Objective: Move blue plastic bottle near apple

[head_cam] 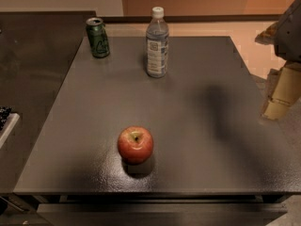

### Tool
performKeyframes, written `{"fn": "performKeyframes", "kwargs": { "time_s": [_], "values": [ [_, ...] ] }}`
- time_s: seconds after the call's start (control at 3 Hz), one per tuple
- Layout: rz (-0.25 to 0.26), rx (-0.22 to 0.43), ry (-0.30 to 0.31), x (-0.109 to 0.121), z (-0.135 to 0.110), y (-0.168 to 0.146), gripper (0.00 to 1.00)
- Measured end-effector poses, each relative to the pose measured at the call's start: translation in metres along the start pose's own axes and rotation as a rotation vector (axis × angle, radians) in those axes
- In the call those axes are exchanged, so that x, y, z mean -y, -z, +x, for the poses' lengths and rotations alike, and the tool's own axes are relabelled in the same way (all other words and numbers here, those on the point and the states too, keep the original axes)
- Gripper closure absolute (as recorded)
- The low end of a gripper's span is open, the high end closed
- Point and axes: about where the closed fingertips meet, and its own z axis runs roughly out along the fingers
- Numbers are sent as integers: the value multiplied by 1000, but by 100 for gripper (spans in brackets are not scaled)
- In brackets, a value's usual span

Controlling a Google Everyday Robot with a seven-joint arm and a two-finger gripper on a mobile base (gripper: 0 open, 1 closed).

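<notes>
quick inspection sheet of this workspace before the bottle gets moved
surface: dark table, matte, with a shadow on its right half
job's things: blue plastic bottle upright at the far side; apple near the front edge, well apart from it
clutter: green can upright, left of the bottle
grippers: gripper at the view's right edge, by the table's right side, touching no item
cables: nothing seen
surroundings: dark counter on the left, pale floor behind

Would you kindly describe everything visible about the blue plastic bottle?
The blue plastic bottle is clear bluish plastic with a white screw cap on and a blue-and-white label. It stands upright at the far side of the dark table, right of the green can, touching nothing else. The pincer hangs apart at the table's right edge.
</notes>
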Motion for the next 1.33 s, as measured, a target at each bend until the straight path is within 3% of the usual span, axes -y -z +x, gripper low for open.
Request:
{"fn": "performKeyframes", "kwargs": {
  "time_s": [0.67, 1.33],
  "values": [
    [3, 20, -3, 1, -4, 2, 0],
    [-38, 167, -7, 28, -54, -20, 0]
  ]
}}
